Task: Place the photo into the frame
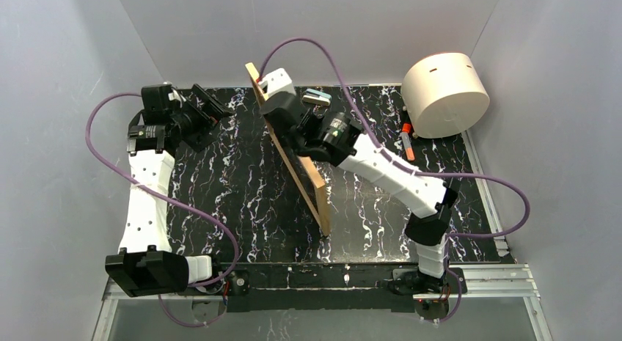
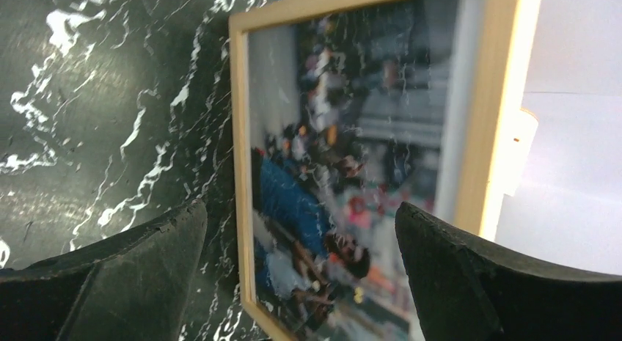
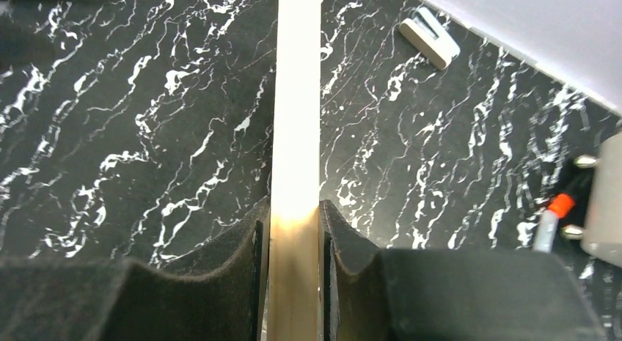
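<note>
The frame (image 1: 320,191), of thin light wood, is held upright in the air over the black marble table (image 1: 242,202), running from back left to front right. My right gripper (image 1: 292,128) is shut on its upper edge. In the right wrist view the wood edge (image 3: 297,99) sits pinched between both pads, at the gripper's midpoint (image 3: 295,218). In the left wrist view the frame (image 2: 485,136) faces me, and the photo (image 2: 330,180) of people in blue shows behind its glass. My left gripper (image 2: 299,216) is open and empty, off to the frame's left at the back (image 1: 218,111).
A white cylinder (image 1: 445,93) lies at the back right. A marker with an orange cap (image 1: 405,141) is beside it, also in the right wrist view (image 3: 550,220). A small grey clip (image 1: 317,97) lies behind the frame. Grey walls enclose the table, with a metal rail (image 1: 484,276) in front.
</note>
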{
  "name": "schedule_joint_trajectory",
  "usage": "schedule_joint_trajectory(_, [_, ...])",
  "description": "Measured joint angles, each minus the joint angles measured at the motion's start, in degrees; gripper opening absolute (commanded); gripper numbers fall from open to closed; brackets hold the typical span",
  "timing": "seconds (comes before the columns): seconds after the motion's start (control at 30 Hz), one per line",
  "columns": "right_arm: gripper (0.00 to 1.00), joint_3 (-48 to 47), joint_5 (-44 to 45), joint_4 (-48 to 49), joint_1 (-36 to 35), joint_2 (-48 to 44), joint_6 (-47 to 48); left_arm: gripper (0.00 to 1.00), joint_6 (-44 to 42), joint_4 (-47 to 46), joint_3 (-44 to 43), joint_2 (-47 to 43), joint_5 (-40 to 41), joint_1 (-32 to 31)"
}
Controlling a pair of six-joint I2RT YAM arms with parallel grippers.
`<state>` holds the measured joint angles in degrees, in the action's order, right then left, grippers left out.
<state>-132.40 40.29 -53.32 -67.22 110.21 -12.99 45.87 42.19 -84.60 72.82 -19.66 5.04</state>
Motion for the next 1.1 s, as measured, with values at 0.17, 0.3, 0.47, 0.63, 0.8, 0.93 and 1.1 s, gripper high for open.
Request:
schedule_joint_trajectory(0.17, [0.01, 9.8, -9.7, 4.9, 8.5, -6.3, -5.1, 0.99, -0.7, -1.1, 8.8, -1.6, 0.2, 0.0])
schedule_joint_trajectory(0.3, [0.01, 22.3, -19.2, 10.7, 18.3, -14.6, -10.9, 0.98, -1.2, -3.1, 17.5, -2.9, 0.0, 0.0])
schedule_joint_trajectory(0.47, [0.01, 37.0, -32.9, 18.6, 31.2, -22.1, -17.5, 0.98, -1.4, -6.8, 28.0, -3.5, -1.1, 0.0])
schedule_joint_trajectory(0.63, [0.01, 52.0, -48.1, 29.1, 42.4, -27.1, -21.5, 0.98, -2.5, -9.6, 33.8, -2.9, -1.7, 0.0])
schedule_joint_trajectory(0.8, [0.01, 62.6, -59.5, 37.4, 46.6, -27.3, -23.3, 0.98, -5.5, -10.2, 32.7, -0.2, 0.2, 0.0])
schedule_joint_trajectory(0.93, [0.01, 68.0, -68.9, 40.3, 46.9, -25.1, -23.4, 0.98, -7.4, -10.2, 27.7, 4.1, 1.6, 0.0])
schedule_joint_trajectory(1.1, [0.01, 69.6, -80.0, 43.9, 47.3, -18.1, -21.0, 0.98, -9.6, -10.6, 19.6, 10.9, 2.8, 0.0])
